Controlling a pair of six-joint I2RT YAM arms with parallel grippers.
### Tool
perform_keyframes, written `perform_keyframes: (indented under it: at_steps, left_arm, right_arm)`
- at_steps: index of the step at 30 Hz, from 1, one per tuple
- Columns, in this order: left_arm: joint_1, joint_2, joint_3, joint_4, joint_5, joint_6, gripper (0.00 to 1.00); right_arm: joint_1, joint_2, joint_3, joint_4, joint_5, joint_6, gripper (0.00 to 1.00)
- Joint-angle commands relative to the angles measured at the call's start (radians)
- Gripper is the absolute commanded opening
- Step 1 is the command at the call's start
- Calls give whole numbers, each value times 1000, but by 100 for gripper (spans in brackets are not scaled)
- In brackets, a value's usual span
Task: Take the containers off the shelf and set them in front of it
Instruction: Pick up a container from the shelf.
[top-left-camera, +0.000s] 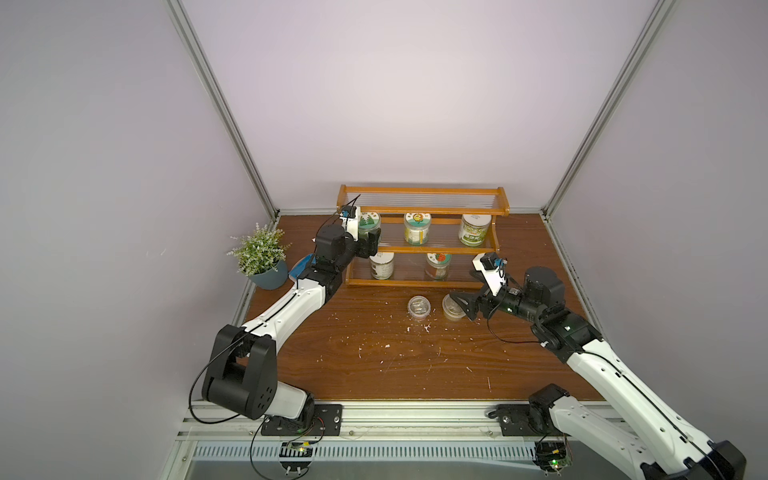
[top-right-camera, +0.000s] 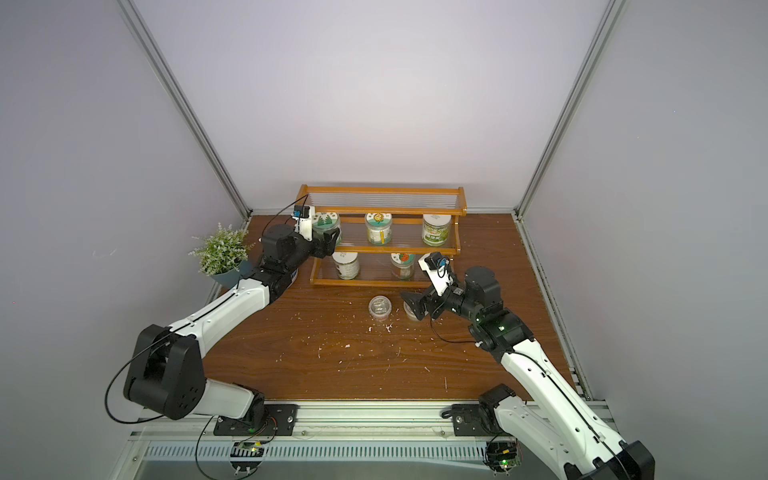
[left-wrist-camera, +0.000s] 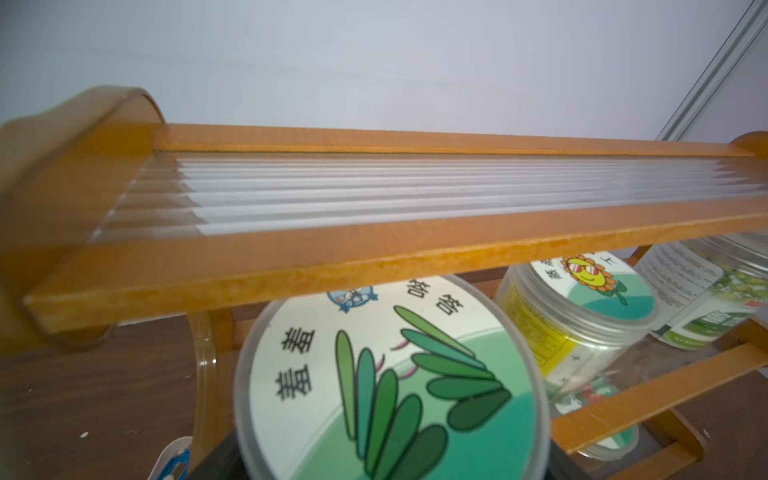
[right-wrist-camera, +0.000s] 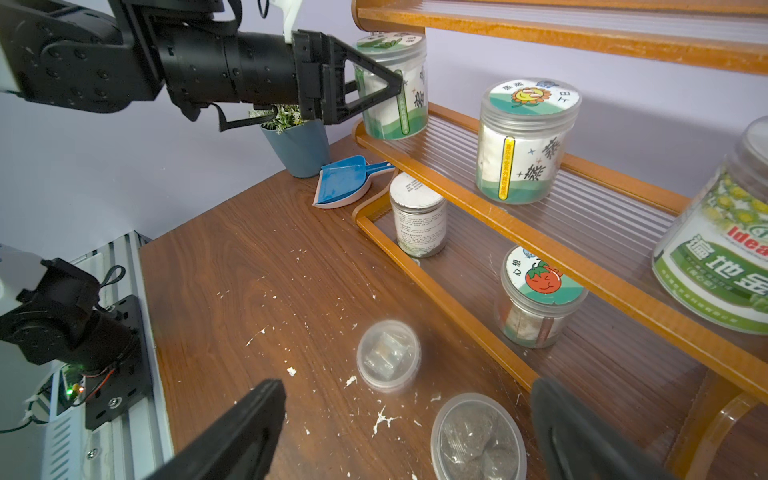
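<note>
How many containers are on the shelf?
5. Middle tier: leaf-lid jar at the left hand, sunflower-lid jar, green-label jar. Bottom tier: white-lid jar, tomato-lid jar. None appear hidden.

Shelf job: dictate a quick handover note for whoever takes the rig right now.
Left pincer: closing on the leaf-lid jar, left end of the shelf's middle tier.
Right pincer: open over the right clear cup.
Done: that cup and the left clear cup stand on the table before the shelf.
To do: leaf-lid jar, sunflower jar, green-label jar; bottom tier, white-lid jar, tomato-lid jar.
</note>
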Motion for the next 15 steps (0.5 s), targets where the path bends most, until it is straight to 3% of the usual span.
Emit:
perform_keyframes:
  at_steps: [1,15]
  left_arm:
    - [-11,-60,-27,-30,25,-18,82]
    - [-104,-372,-186,-221,63,-51,80]
  right_arm:
    - [-4,-3,-2,47,-27,3,99]
    - [-9,4,3,32,-45,-12,99]
